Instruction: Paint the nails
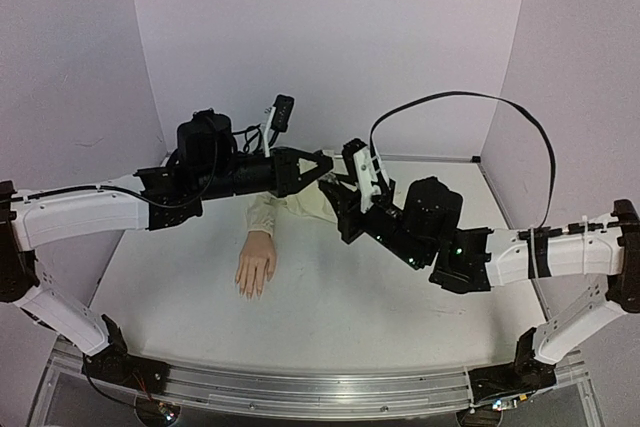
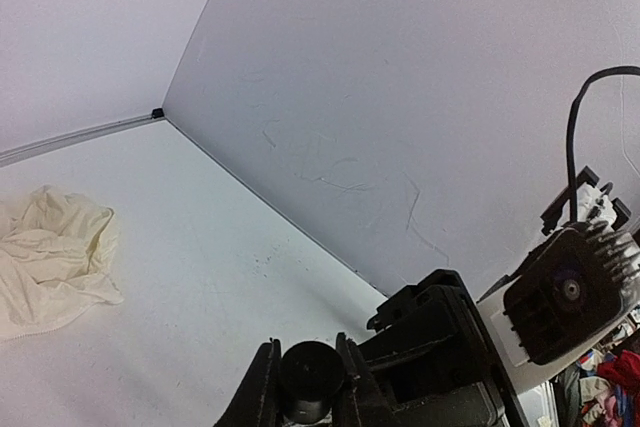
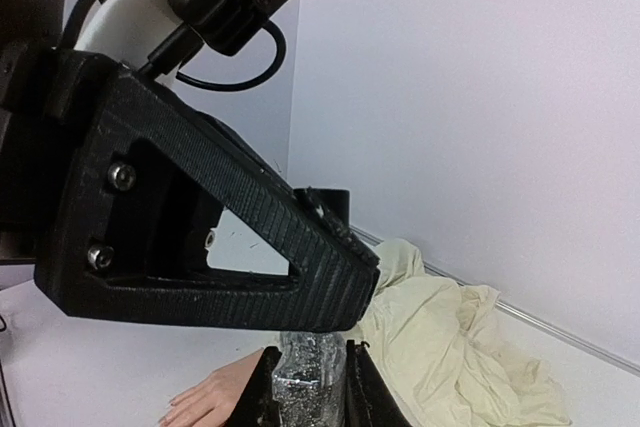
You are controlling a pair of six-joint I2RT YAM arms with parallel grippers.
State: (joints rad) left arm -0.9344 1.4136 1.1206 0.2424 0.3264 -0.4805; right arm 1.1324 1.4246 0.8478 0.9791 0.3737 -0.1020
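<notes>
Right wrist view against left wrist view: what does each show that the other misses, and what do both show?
Only the right wrist view shows the mannequin hand and a glittery bottle held in the right gripper. Only the left wrist view shows the right arm's wrist and, clearly, a dark cap held in the left gripper. Both show the cream sleeve lying on the table.

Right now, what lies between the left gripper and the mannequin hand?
Only the bunched cream sleeve, which runs from the hand back to below the raised left gripper. The top view shows it.
</notes>
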